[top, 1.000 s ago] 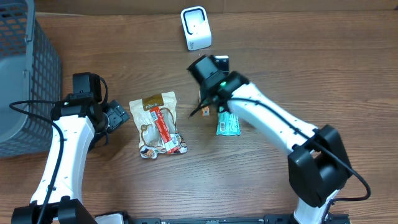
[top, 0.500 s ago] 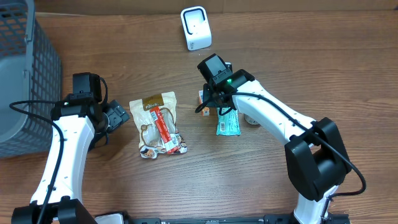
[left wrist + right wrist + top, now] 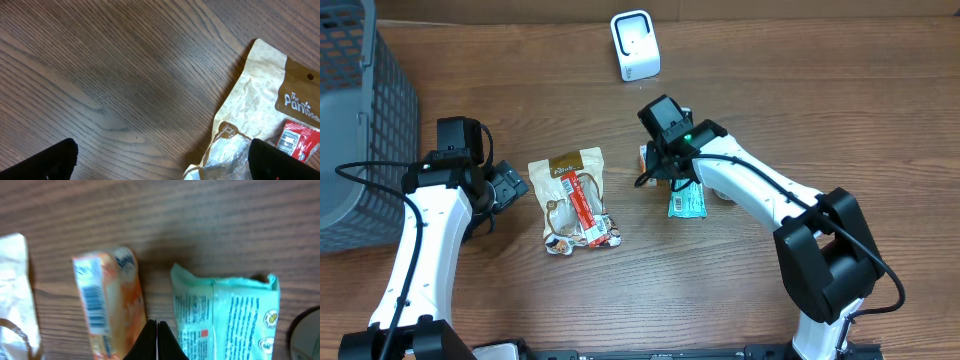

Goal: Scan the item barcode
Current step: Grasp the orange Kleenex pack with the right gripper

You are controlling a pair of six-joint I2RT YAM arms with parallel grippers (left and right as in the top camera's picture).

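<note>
Grey basket (image 3: 382, 130), white scanner (image 3: 635, 45), brown snack bag (image 3: 575, 200), teal packet (image 3: 687, 203)

— Where does the barcode scanner (image 3: 635, 45) stand?
— Upright on the far side, a small white unit well apart from the goods.
— And the orange packet (image 3: 107, 300)?
— It lies flat, slightly askew. A white panel with a black barcode faces up along one long side.
— What lies next to it?
— A teal packet (image 3: 230, 315), just beside it with a narrow strip of wood between. Its printed back faces up and its far end is crumpled.
— Any other item?
— A kraft-paper pouch (image 3: 575, 200) lies flat well to the left, with a clear window and, on top of it, a red wrapped bar bearing a small barcode.
</note>
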